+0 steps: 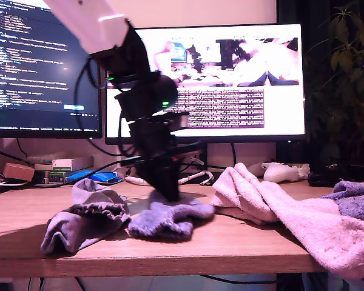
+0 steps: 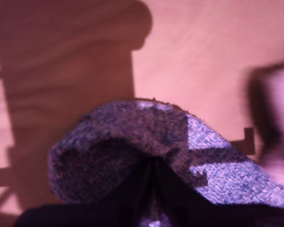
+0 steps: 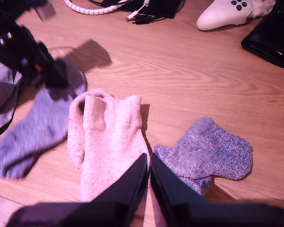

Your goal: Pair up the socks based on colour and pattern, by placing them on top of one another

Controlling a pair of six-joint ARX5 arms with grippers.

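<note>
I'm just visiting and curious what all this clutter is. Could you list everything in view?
grey sock: at least one, grey, bunched at the exterior view's left
centre blue-purple sock: one, mid-table
other blue-purple sock: one, at the exterior view's right edge
pink-white socks: seemingly two, overlapping, towards the exterior view's right
game controller: one, white, behind the pink-white socks
monitors: two, lit, at the back
plant: one, dark, at the exterior view's right
table: one, pale wood
first end effector: black, pinching the centre blue-purple sock
second end effector: black, jaws together above a pink-white sock
</note>
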